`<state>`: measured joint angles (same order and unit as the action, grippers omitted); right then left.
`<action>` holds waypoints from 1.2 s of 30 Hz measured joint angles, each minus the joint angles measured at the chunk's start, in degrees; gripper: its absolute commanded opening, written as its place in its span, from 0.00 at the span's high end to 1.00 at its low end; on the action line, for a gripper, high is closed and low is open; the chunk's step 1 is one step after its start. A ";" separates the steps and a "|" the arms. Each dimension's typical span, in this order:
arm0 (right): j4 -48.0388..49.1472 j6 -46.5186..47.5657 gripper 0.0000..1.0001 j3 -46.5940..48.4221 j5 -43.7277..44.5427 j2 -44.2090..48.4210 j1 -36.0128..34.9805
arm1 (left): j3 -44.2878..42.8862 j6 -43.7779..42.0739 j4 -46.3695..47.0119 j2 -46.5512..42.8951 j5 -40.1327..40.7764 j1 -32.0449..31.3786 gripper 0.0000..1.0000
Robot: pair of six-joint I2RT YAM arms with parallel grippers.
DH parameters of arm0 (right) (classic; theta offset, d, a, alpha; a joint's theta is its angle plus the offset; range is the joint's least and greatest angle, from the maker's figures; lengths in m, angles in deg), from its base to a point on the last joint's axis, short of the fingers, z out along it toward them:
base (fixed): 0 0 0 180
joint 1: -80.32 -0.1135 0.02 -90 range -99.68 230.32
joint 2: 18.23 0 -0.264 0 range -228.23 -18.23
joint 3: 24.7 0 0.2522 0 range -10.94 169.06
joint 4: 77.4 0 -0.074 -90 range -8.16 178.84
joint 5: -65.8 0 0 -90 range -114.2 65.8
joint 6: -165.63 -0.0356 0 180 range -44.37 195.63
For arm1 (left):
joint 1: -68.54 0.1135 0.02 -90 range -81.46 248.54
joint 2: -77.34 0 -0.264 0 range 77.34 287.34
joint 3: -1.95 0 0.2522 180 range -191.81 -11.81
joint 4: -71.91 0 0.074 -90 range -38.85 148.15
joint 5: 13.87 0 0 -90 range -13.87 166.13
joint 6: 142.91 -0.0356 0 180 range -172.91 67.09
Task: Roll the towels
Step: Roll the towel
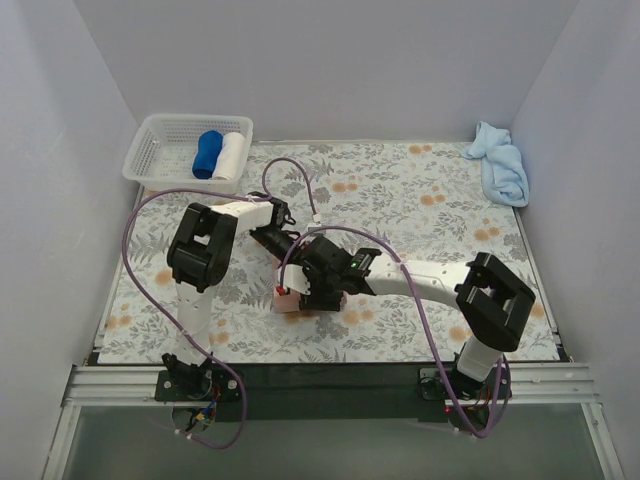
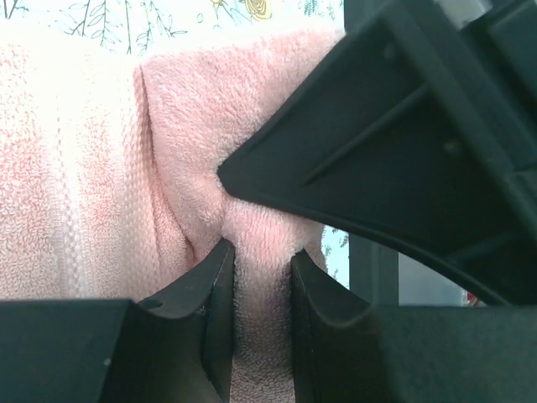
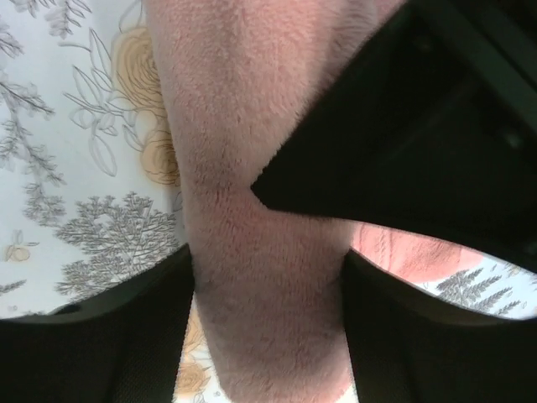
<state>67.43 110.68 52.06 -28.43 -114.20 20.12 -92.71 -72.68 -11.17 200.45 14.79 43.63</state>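
Note:
The salmon-pink towel (image 1: 290,300) lies bunched on the floral cloth near the table's middle, mostly hidden under both grippers. My left gripper (image 1: 292,278) is shut on a fold of it; the left wrist view shows pink terry (image 2: 101,168) pinched between the fingers (image 2: 210,311). My right gripper (image 1: 318,288) is closing on a thick rolled part of the same towel (image 3: 252,210), which fills the gap between its fingers (image 3: 159,336). The other gripper's black body crosses each wrist view. The light sky-blue towel (image 1: 500,165) lies crumpled at the back right corner.
A white basket (image 1: 160,150) at the back left holds a dark blue roll (image 1: 208,154) and a white roll (image 1: 231,156). Purple cables loop over the cloth near the left arm. Grey walls close in left, back and right.

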 measured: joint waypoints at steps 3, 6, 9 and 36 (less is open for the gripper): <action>1.42 1.33 0.96 -0.46 1.66 -1.55 -0.63 | -0.33 -0.13 -0.37 0.59 -0.22 0.15 0.82; 1.60 1.44 0.99 -0.44 1.22 -1.60 -0.57 | -0.48 -0.33 -0.28 0.52 0.00 0.24 0.72; 1.49 1.29 0.99 -0.46 0.35 -1.49 -0.46 | -0.46 -0.68 0.02 -0.09 0.85 0.46 0.62; -19.67 -10.38 0.99 18.60 -34.49 -18.05 11.34 | 19.17 -2.03 21.59 -38.66 16.00 17.55 0.02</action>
<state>47.76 100.30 70.66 -62.92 -132.25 31.46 -73.54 -74.71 10.43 161.79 30.79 61.18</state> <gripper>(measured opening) 0.233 0.978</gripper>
